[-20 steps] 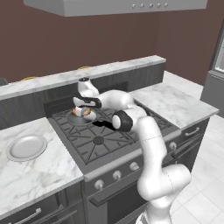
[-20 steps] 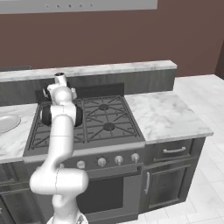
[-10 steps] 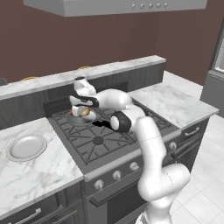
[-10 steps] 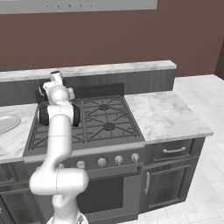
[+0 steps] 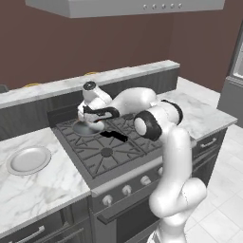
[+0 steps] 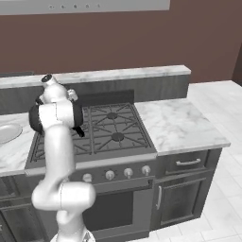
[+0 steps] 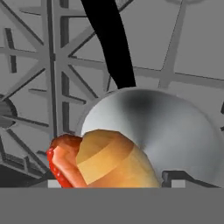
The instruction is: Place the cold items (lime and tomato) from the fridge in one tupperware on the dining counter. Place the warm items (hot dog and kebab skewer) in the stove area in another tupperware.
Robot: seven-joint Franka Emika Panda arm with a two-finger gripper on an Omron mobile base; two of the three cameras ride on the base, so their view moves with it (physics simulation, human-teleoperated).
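The hot dog (image 7: 109,157), a red sausage in a tan bun, lies close up between my fingertips in the hand view, over a round silver pan (image 7: 175,131) with a long black handle (image 7: 109,43). In the left base view my gripper (image 5: 95,124) points down into that pan (image 5: 81,129) on the back left burner of the stove (image 5: 109,147). The jaws are shut on the hot dog. The kebab skewer, lime, tomato and tupperware are out of view.
A grey plate (image 5: 28,159) rests on the marble counter left of the stove, also seen as plate (image 6: 7,132). A raised counter ledge (image 5: 118,76) runs behind the stove. More marble counter (image 6: 175,123) lies to the right.
The jaws have narrowed from wide open onto the hot dog. The hand has shifted slightly left over the pan.
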